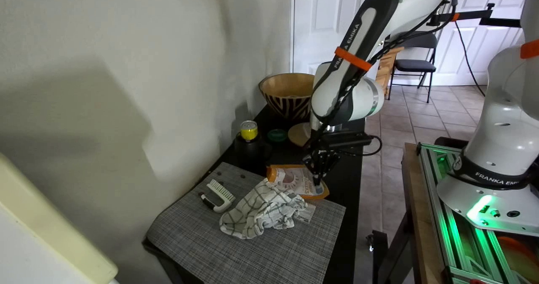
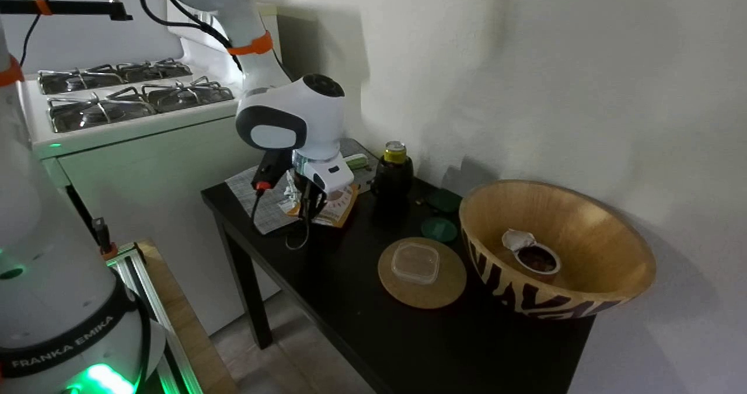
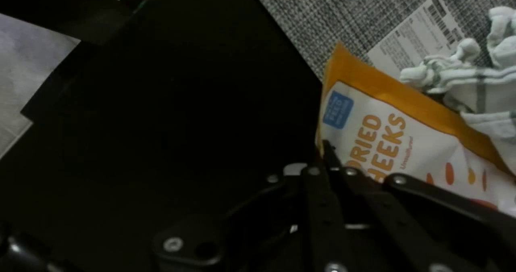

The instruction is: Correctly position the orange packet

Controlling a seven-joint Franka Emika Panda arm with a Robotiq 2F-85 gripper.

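The orange packet (image 1: 297,179) is orange and white with printed lettering and lies beside the checked cloth, partly on the grey mat. It also shows in an exterior view (image 2: 339,206), partly behind the gripper. In the wrist view the packet (image 3: 387,135) fills the right side, its near end at the fingertips. My gripper (image 1: 317,181) points down at the packet's end nearest the robot. In the wrist view the gripper's fingers (image 3: 323,153) are close together on the packet's edge. One finger lies over the printed face; the other is hard to see against the dark table.
A checked cloth (image 1: 264,211) touches the packet's side. A white brush (image 1: 221,195) lies on the grey mat (image 1: 290,250). A dark jar with a yellow can (image 1: 249,131) stands near the wall. A wooden bowl (image 2: 560,242) and a round board (image 2: 423,292) are farther along the table.
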